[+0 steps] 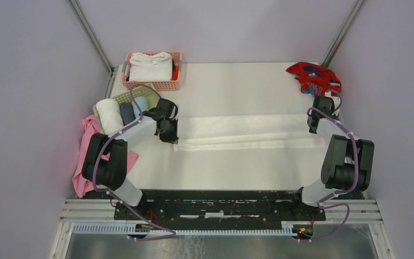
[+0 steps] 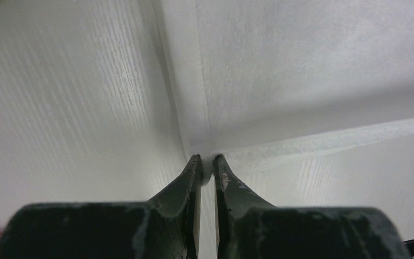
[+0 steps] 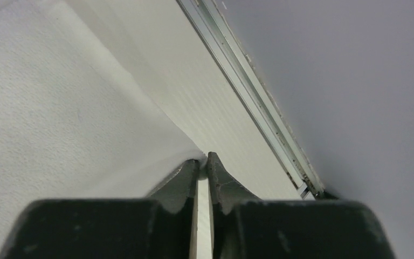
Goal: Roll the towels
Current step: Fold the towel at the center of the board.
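Observation:
A large white towel (image 1: 242,132) lies stretched across the middle of the table, folded lengthwise into a long band. My left gripper (image 1: 170,137) is at its left end, shut on a corner of the white towel (image 2: 302,65), which is pinched between the tips (image 2: 207,159). At the band's right end, my right gripper (image 1: 314,125) has its jaws closed on the other corner (image 3: 204,157) of the white towel (image 3: 59,108). A red towel with blue marks (image 1: 314,77) lies crumpled at the back right.
A pink basket (image 1: 179,69) at the back left holds a folded white cloth (image 1: 151,67). Beside my left arm, a white roll (image 1: 109,115), a dark blue roll (image 1: 126,112) and a light blue roll (image 1: 140,105) rest on a green tray (image 1: 123,97). A pink cloth (image 1: 86,156) hangs over the left edge.

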`<state>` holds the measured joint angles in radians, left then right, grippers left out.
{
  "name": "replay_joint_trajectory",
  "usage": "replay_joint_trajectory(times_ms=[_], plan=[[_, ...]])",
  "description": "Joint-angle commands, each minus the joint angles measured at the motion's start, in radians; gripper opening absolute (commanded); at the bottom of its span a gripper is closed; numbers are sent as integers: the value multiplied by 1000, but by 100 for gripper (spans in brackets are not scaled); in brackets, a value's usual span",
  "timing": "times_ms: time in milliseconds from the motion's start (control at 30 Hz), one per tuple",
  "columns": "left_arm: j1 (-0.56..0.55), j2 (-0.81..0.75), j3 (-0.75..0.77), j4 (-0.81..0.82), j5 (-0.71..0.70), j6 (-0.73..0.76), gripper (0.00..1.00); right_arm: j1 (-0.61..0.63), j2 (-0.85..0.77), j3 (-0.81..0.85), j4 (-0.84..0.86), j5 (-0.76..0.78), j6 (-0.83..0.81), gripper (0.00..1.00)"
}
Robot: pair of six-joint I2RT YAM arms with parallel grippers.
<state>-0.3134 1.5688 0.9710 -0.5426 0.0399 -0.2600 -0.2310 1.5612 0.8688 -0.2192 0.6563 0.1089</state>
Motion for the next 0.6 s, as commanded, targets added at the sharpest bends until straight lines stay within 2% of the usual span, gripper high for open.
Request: replay_joint_trajectory(times_ms=[0,133,267,300,333,433,567], plan=[[6,20,-17,-53,-113,-37,12,-33,-37,13,31,109,35,20],[-1,-46,-33,-52,-136,-58,35,-33,-119,-5,-5,123,116,38],[-4,-151,-50,-58,-137,-83,50,-33,-231,17,-76,171,215,58],[-4,-183,-55,-60,-134,-89,56,-33,-258,24,-90,180,236,62],[-4,-210,-61,-62,-132,-98,67,-33,-282,32,-102,176,256,64],[-5,-304,-74,-58,-128,-113,70,-33,-336,53,-133,59,296,65],[-3,-390,-89,-3,-68,-155,73,-33,-355,59,-193,-210,396,68]])
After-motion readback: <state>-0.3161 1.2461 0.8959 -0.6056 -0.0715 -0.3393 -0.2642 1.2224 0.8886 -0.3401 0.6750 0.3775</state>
